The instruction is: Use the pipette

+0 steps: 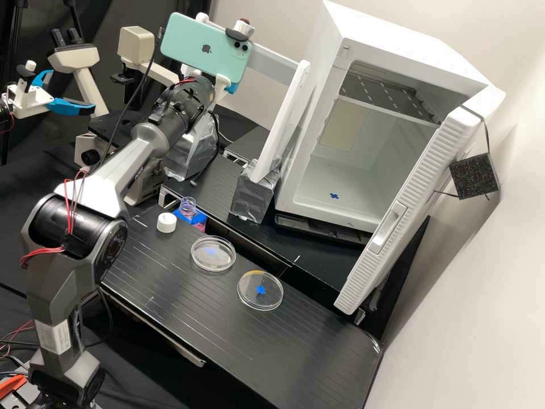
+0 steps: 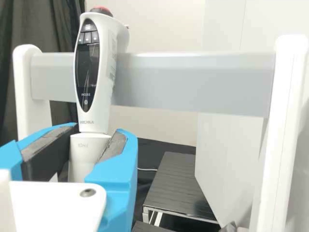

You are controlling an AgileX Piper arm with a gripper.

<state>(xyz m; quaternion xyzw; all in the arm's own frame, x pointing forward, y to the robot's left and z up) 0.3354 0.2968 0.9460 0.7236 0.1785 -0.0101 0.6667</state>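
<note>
Over there the gripper [image 1: 231,88] is closed around the lower body of the pipette [image 2: 96,118], nearly upright by the grey crossbar [image 2: 193,82]; two clear dishes [image 1: 213,261] sit on the counter [image 1: 306,346].

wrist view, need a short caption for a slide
Pipette held nearly upright in the gripper, a grey crossbar behind it.

Walls: you face pale, plain walls [image 1: 471,335] | Drape: your black curtain [image 2: 29,72] hangs in folds | Desk: your desk [image 1: 306,346] has a black, finely lined top | Furniture: your white cabinet [image 1: 420,57] stands open beyond | Light: soft, pale on your walls
</note>
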